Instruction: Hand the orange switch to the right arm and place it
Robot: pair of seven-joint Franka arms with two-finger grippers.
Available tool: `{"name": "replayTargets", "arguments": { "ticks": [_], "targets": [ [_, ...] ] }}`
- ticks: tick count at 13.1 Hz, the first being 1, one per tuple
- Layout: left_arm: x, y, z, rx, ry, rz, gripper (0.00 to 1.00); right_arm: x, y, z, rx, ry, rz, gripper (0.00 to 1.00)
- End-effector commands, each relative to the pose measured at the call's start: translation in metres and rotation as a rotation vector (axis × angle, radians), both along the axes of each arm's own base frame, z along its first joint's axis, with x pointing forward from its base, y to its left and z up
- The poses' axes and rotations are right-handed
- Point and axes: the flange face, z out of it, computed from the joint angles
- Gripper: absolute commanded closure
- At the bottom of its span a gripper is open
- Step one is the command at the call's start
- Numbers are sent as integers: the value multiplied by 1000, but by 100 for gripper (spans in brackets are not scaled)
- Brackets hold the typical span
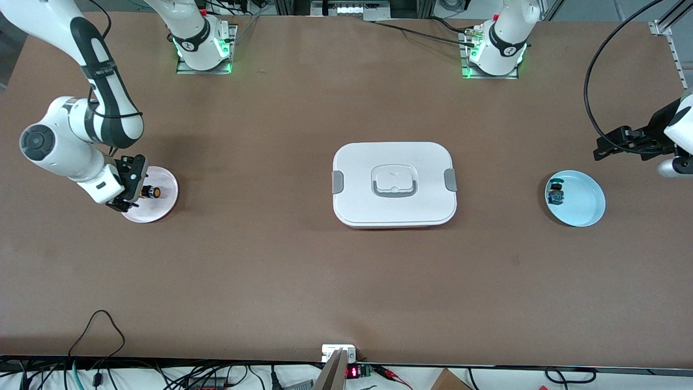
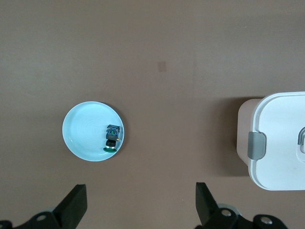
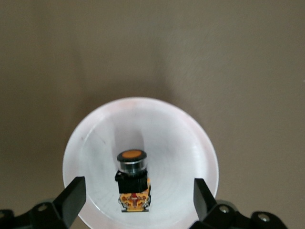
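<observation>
My right gripper [image 1: 131, 190] hangs low over the pale pink round plate [image 1: 165, 203] at the right arm's end of the brown table [image 1: 346, 281]. Its two black fingers [image 3: 74, 198] stand wide apart and grasp nothing — in the right wrist view there is clear space between each finger and the switch.

The small orange switch with black blocky body and round orange cap [image 3: 132, 179] lies on that pink plate [image 3: 186, 138], on its side, the orange cap [image 1: 156, 192] pointing toward the white box at mid-table. It rests between my spread fingers, touching neither. Yellow and red contact parts show at the base of the body in the right wrist view.

My left gripper [image 1: 622, 143] waits in the air over bare table near the left arm's end, just beside the light blue round plate [image 1: 587, 208]. Its fingers [image 2: 74, 205] are likewise spread wide and hold nothing.

On the blue plate [image 2: 81, 129] lies a second small switch with a blue-green cap [image 2: 112, 137], close to the rim, well apart from either gripper.

At mid-table sits a white rectangular lidded box with grey side clips [image 1: 394, 183] — lid on, a recessed handle in its top, well apart from both plates
</observation>
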Motion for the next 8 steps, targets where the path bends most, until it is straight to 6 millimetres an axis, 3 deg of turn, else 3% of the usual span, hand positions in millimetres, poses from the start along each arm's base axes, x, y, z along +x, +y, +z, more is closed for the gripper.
{"name": "replayTargets", "arguments": {
  "ticks": [1,5,8],
  "targets": [
    [-1,-9,8,-6,3,-3,0,3,3,37,82,-1,-119,0],
    [-1,-9,8,-5,3,-3,0,17,20,93,122,74,-347,0],
    [0,-7,8,-6,3,2,0,24,31,122,128,96,-516,0]
  ]
}}
